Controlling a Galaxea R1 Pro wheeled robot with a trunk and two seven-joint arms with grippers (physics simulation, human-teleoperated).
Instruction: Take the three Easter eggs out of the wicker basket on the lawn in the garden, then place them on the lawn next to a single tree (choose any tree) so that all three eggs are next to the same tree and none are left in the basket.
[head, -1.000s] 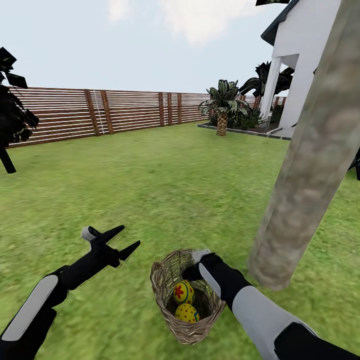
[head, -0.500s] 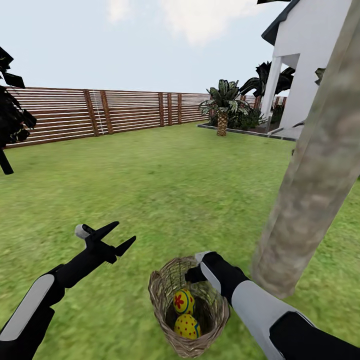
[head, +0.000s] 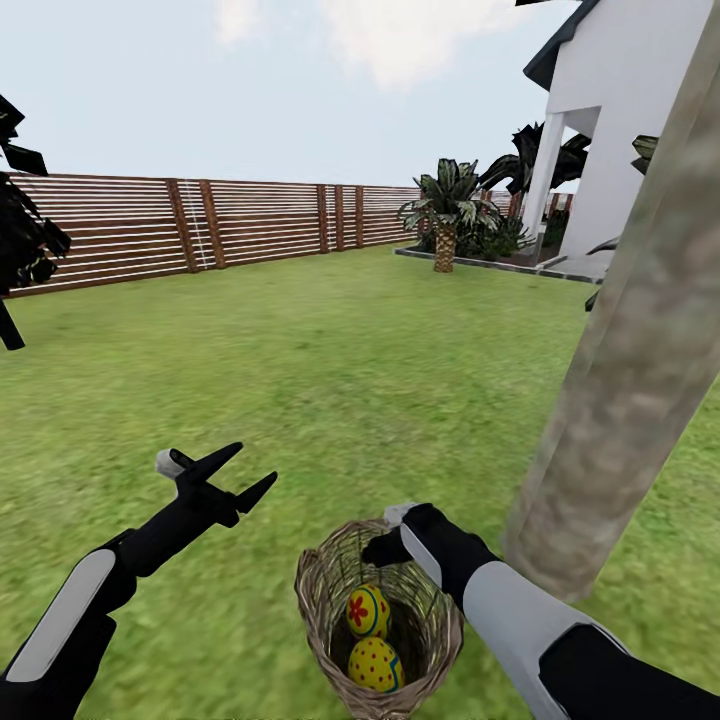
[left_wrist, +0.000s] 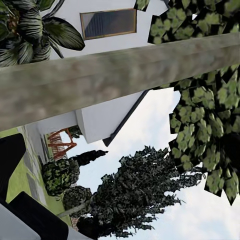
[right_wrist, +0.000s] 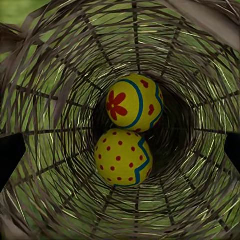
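The wicker basket (head: 330, 610) lies tilted on the lawn (head: 330, 380) beside the base of the thick grey-beige tree (head: 610, 420). Two yellow Easter eggs rest in it, one with a red flower (head: 367, 611) and one with red dots (head: 374, 664). My right gripper (head: 388, 546) is at the basket's far rim, pointing into its mouth. In the right wrist view both eggs (right_wrist: 131, 103) (right_wrist: 122, 157) lie deep in the basket (right_wrist: 55, 75), with the dark fingertips (right_wrist: 10, 160) wide apart, open. My left gripper (head: 236, 476) hovers open over the grass to the left, holding nothing.
A brown slat fence (head: 200, 225) bounds the far side of the garden. A palm-like plant (head: 447, 212) and a white house (head: 610, 120) stand at the back right. Dark foliage (head: 20, 240) hangs at the left edge. Open grass stretches ahead and to the left.
The whole view has shifted slightly, so the camera moved. The basket with the right gripper at its rim now shows a little lower. The left gripper barely moved.
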